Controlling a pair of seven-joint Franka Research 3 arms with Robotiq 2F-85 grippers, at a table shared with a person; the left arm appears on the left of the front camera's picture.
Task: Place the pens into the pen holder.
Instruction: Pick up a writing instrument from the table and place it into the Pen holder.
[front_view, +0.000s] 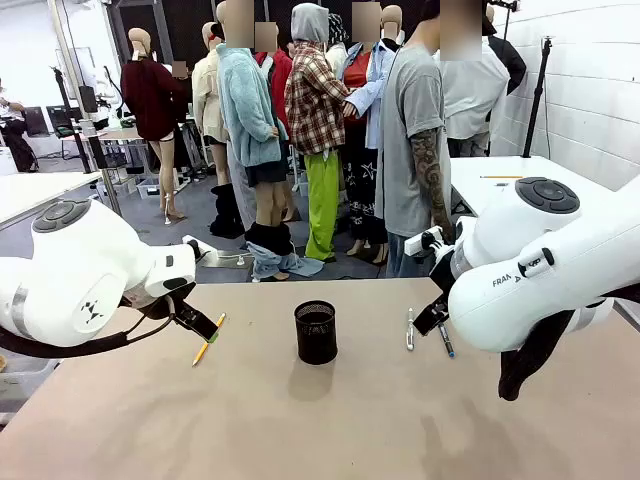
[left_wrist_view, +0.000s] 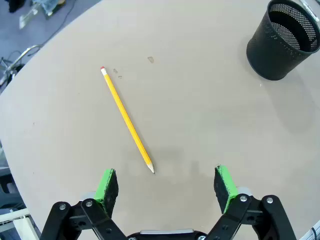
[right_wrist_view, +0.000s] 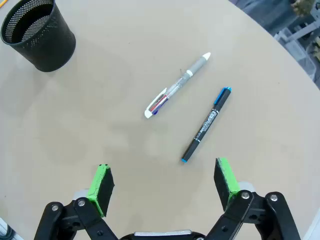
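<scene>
The black mesh pen holder (front_view: 316, 332) stands upright at the table's middle, also seen in the left wrist view (left_wrist_view: 285, 40) and the right wrist view (right_wrist_view: 37, 35). A yellow pencil (front_view: 209, 340) lies flat to its left, its tip (left_wrist_view: 127, 121) pointing between the green pads of my left gripper (left_wrist_view: 167, 187), which hovers open above the table. To the holder's right lie a white pen (right_wrist_view: 177, 86) and a dark blue pen (right_wrist_view: 206, 125), side by side and apart. My right gripper (right_wrist_view: 162, 187) hangs open just short of them, holding nothing.
A person in a grey T-shirt (front_view: 415, 150) stands at the table's far edge, arm hanging down. A white table (front_view: 520, 180) stands behind at the right. The tan tabletop (front_view: 300, 420) is bare in front of the holder.
</scene>
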